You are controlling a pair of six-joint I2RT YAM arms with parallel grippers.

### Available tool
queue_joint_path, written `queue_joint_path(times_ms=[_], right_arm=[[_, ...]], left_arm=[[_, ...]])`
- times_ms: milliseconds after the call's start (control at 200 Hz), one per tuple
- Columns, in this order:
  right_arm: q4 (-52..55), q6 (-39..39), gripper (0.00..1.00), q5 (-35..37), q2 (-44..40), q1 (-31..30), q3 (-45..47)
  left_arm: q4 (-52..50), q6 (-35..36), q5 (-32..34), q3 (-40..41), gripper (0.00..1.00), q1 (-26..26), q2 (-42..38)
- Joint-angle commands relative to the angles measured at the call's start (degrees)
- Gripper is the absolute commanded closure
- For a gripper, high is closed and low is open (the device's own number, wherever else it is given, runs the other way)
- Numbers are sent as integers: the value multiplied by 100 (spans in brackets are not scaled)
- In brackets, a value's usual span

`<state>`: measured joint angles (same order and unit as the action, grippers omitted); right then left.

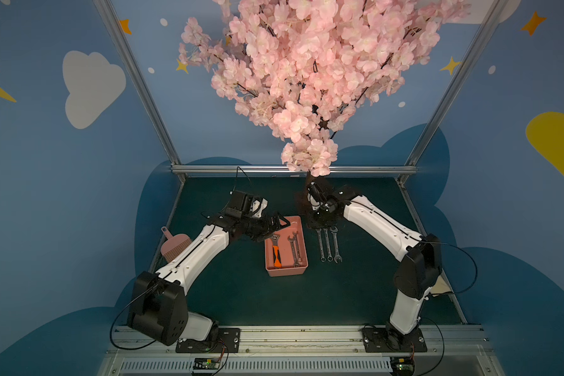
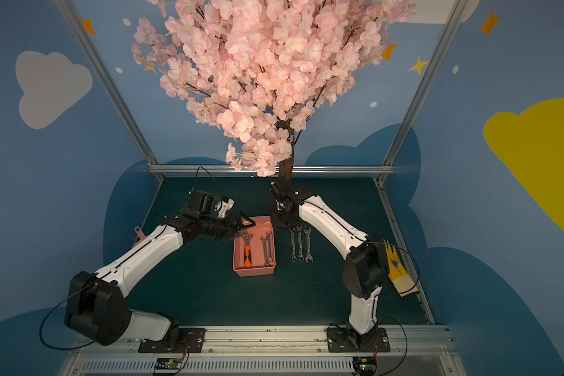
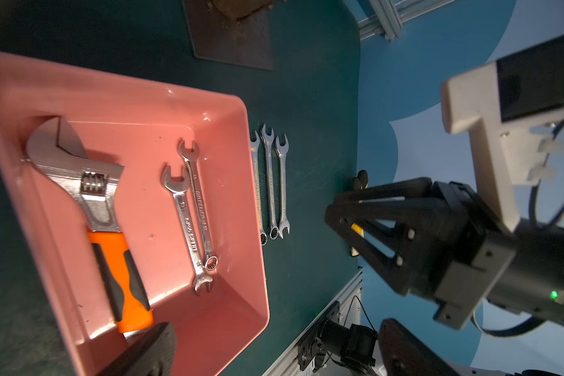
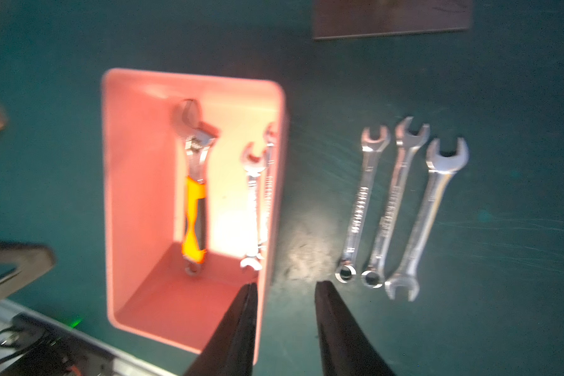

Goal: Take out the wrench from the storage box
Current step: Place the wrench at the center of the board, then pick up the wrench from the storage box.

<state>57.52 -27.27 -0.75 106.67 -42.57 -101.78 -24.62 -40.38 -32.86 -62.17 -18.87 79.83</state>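
Note for you: the salmon-pink rectangular plastic storage box [image 3: 127,97] reads smooth, glossy; the slim bright-metal wrenches [image 3: 189,228] polished, mirror-like; the dark green surface [image 3: 316,130] matt, faintly scuffed.

On the table [image 1: 241,293], storage box [image 1: 285,271] sat centre. In its left half lay adj. wrench [image 1: 276,252], two wrenches [image 1: 295,249] along right wall. Just right of box, three wrenches [image 1: 328,244] lay side by side on table, base plate [image 4: 391,19] behind 'em. Dustpan [image 1: 173,249] sat far left.

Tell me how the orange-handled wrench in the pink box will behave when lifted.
The adjustable wrench looks solid steel: probably rigid and heavy. Held by the handle, its big head may droop. Its orange grip seems rubbery, less slippery.
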Motion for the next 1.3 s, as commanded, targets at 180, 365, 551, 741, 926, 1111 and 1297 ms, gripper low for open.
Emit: queue_joint_path(times_ms=[180, 365, 551, 741, 926, 1111, 1297], right_arm=[[556, -609, 66, 284, 1203, -784, -781], [715, -590, 66, 868, 1836, -952, -1026], [492, -508, 66, 885, 2270, -956, -1022], [311, -464, 66, 839, 2460, -876, -998], [143, -438, 66, 683, 2672, -824, -966], [57, -450, 68, 624, 2771, -693, -883], [75, -401, 72, 669, 2959, -744, -1039]], left_arm=[[-443, 349, -308, 583, 0, 626, -742], [-377, 336, -453, 877, 0, 760, -985], [-368, 365, -515, 985, 0, 875, -1093], [-377, 409, -554, 1013, 0, 912, -1076], [-342, 409, -616, 969, 0, 912, -955], [-315, 397, -643, 987, 0, 911, -908], [-315, 383, -643, 970, 0, 912, -890]])
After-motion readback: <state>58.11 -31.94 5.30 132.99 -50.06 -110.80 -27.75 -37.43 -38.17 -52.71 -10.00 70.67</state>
